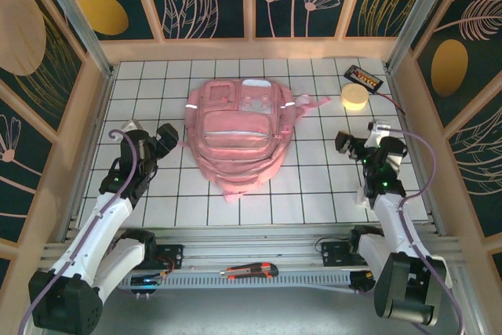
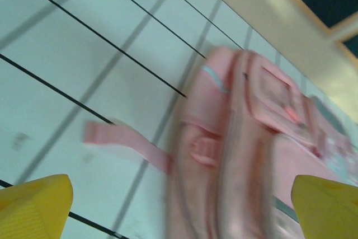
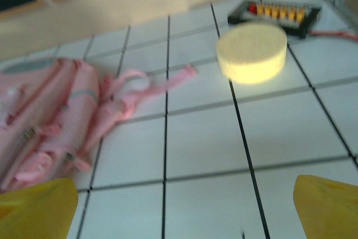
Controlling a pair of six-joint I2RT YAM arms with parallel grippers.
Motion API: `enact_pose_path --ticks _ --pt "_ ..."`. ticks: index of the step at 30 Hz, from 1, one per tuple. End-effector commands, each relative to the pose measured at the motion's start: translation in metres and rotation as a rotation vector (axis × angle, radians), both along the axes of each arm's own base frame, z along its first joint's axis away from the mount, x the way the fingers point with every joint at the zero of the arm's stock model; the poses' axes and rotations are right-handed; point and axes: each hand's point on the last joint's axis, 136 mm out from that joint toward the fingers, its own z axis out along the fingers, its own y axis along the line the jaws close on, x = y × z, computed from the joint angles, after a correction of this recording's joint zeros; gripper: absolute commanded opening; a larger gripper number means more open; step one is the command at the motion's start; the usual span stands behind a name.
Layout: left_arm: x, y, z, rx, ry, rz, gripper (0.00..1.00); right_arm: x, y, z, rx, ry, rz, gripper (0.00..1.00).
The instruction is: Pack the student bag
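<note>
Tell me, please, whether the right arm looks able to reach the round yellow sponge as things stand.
Probably yes. The sponge lies on bare tiles ahead of the right pincer, whose jaws stand open, and nothing lies between the two. The student bag lies well off to the side.

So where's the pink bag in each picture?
Top view: bag in the middle of the table.
Left wrist: bag right of centre, blurred.
Right wrist: bag at the left edge.
Shared landmark: the table's black grid lines.
</note>
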Motion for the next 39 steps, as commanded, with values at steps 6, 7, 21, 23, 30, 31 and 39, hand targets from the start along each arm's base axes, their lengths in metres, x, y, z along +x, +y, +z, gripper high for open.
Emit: enact_pose_path --ticks 6,7,21,23,30,31,39 --pt "-0.005 0.058 -0.006 0.402 -0.15 0.181 0.99 0.018 -0.013 0.003 -0.029 -0.201 -0.053 0.99" --pt "-0.006 0.061 -0.005 0.416 -0.183 0.197 0.99 0.023 -0.013 0.002 -0.033 -0.208 -0.048 0.99" --pt "0.025 0.077 -0.028 0.56 -0.236 0.219 0.99 0.054 0.003 -0.024 -0.087 -0.291 0.005 0.99" --pt "0.031 0.078 -0.032 0.582 -0.234 0.202 0.99 0.053 0.003 -0.026 -0.091 -0.292 -0.006 0.99" --pt "0.066 0.073 -0.027 0.601 -0.298 0.109 0.99 0.056 0.0 -0.025 -0.107 -0.286 -0.042 0.99" --pt "0.069 0.073 -0.032 0.596 -0.296 0.099 0.99 0.056 0.0 -0.026 -0.108 -0.281 -0.043 0.99" --pt "0.061 0.052 -0.036 0.597 -0.4 -0.027 0.99 0.056 0.0 -0.025 -0.107 -0.285 -0.043 0.99"
